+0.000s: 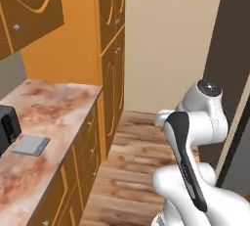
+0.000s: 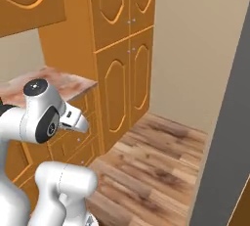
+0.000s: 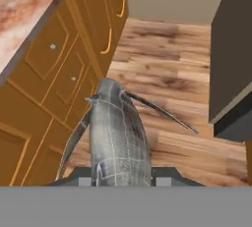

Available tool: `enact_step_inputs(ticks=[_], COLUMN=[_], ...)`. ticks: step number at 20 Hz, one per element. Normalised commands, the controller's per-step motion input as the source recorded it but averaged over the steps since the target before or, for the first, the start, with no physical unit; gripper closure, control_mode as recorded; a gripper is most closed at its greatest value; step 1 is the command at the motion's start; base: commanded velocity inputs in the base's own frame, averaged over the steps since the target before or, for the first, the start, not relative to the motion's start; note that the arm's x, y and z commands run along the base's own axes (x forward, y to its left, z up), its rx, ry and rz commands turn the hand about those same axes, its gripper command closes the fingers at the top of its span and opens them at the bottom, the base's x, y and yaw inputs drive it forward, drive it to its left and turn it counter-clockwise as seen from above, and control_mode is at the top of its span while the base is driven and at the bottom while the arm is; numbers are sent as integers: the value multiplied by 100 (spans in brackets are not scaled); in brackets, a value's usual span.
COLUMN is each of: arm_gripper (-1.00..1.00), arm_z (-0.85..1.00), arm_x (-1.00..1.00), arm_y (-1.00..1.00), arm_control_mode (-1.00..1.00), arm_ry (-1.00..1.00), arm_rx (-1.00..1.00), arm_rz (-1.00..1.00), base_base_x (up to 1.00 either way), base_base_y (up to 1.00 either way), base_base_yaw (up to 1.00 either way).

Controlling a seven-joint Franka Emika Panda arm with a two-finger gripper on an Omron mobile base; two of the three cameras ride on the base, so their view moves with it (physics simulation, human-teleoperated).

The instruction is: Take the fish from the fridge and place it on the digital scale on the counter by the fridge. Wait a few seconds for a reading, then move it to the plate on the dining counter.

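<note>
Carrying the fish between the fingers of the gripper, jaws drawn narrow on its body near the lower end, head or tail pointing away from the camera over the wooden floor. Hung beside the orange drawers, below and off the edge of the counter; not yet over the scale, which lay flat on the marbled top next to a black toaster.

Judged slippery and somewhat limp: smooth grey scaled skin, thin fins trailing out to both sides, a rounded body tapering away from the grip. Likely to swing or slide if tipped quickly, so best kept hanging lengthwise and moved gently. Looked light enough for a two-finger pinch. Seemed best gripped across the thick middle of the body, not on the fins or the thin tapering end; could not tell from the hand view how far up the body the fingers actually sat. Would need lowering flat and centred on the small scale so neither end overhung.
</note>
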Motion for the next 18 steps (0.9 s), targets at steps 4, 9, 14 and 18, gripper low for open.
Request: enact_step_inputs(ticks=[4,9,14,18], arm_gripper=[100,100,100,100], arm_z=[0,0,0,0], arm_x=[0,0,0,0], arm_y=[0,0,0,0], arm_control_mode=[100,100,100,100], arm_ry=[0,0,0,0], arm_rx=[0,0,0,0], arm_rz=[0,0,0,0], base_base_x=[100,74,21,18], base_base_y=[0,2,11,8], base_base_yaw=[67,74,82,83])
